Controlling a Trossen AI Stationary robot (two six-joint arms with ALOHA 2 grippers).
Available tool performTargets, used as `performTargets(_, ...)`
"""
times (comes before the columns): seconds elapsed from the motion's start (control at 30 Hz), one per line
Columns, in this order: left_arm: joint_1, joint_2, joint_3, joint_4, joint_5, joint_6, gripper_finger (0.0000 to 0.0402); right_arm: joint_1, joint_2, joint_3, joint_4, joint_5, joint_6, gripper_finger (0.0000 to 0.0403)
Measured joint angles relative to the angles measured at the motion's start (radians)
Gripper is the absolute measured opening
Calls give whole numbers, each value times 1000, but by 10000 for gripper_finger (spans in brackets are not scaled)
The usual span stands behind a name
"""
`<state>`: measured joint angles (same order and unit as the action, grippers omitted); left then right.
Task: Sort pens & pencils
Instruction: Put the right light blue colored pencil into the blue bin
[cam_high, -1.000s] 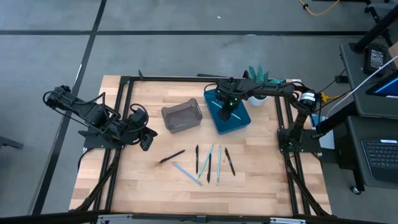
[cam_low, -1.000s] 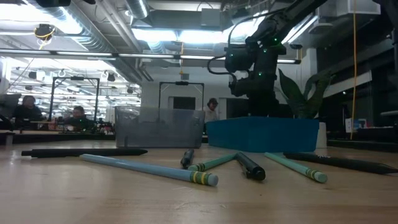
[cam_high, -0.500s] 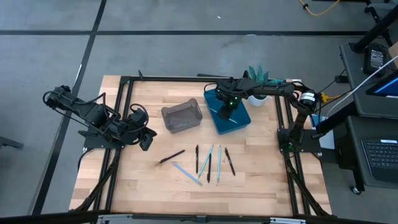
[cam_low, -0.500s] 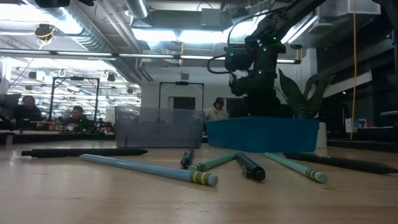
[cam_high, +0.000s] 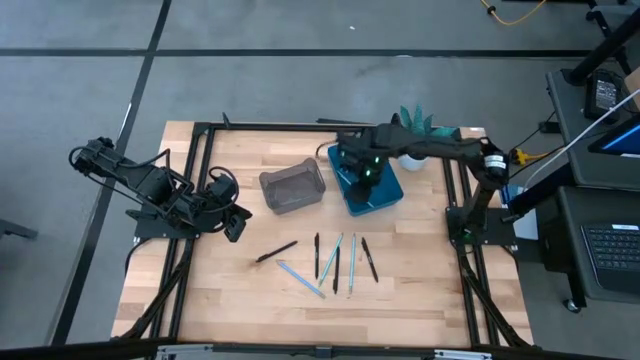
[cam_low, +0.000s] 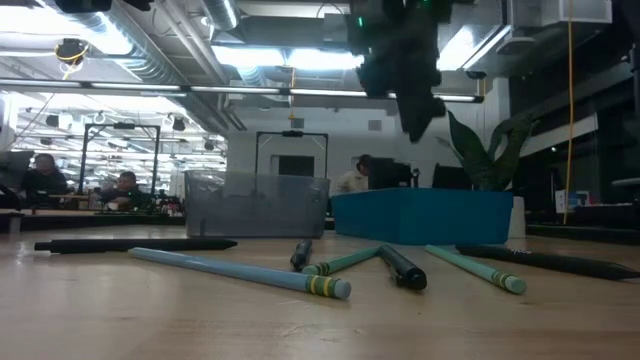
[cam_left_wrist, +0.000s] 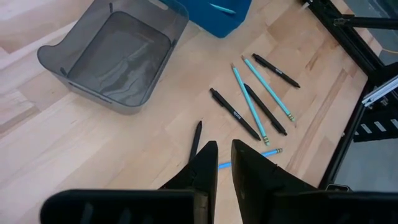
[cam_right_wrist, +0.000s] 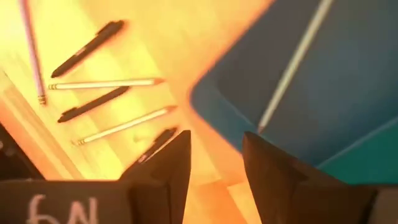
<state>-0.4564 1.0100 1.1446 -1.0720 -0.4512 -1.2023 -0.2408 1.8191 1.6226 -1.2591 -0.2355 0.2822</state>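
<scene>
Several pens and pencils, black and light blue, lie flat on the wood table near its middle (cam_high: 335, 262), and also show in the left wrist view (cam_left_wrist: 252, 102). One light pencil (cam_right_wrist: 292, 65) lies inside the blue bin (cam_high: 385, 190). My right gripper (cam_right_wrist: 214, 155) hangs open above the blue bin's near-left corner, high over it in the low view (cam_low: 412, 120), touching nothing. My left gripper (cam_left_wrist: 224, 165) waits shut at the table's left side (cam_high: 235, 222), pointing toward the sticks.
An empty grey bin (cam_high: 292, 188) stands left of the blue bin. A green potted plant (cam_high: 415, 125) stands at the table's far right, behind the blue bin. Black frame rails (cam_high: 195, 180) run along the table's edges. Bare wood lies near the front edge. People sit in the room beyond.
My right gripper has risen well above the blue bin and drifted toward the table's front edge. The sticks on the table and the left arm have kept still.
</scene>
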Motion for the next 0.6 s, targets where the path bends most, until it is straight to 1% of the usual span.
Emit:
performTargets(0.17, 0, 0, 0, 0, 0, -18, 41, 186, 0, 2, -5, 47, 83, 145)
performTargets(0.33, 0, 3, 0, 0, -1, -26, 41, 334, 0, -74, 7, 135, 242, 145)
performTargets(0.47, 1, 18, 0, 0, -10, -27, 41, 398, 0, -162, 124, 154, 434, 145)
performTargets(0.6, 14, 34, 0, -4, -11, -26, 41, 416, 0, -250, 294, 156, 605, 145)
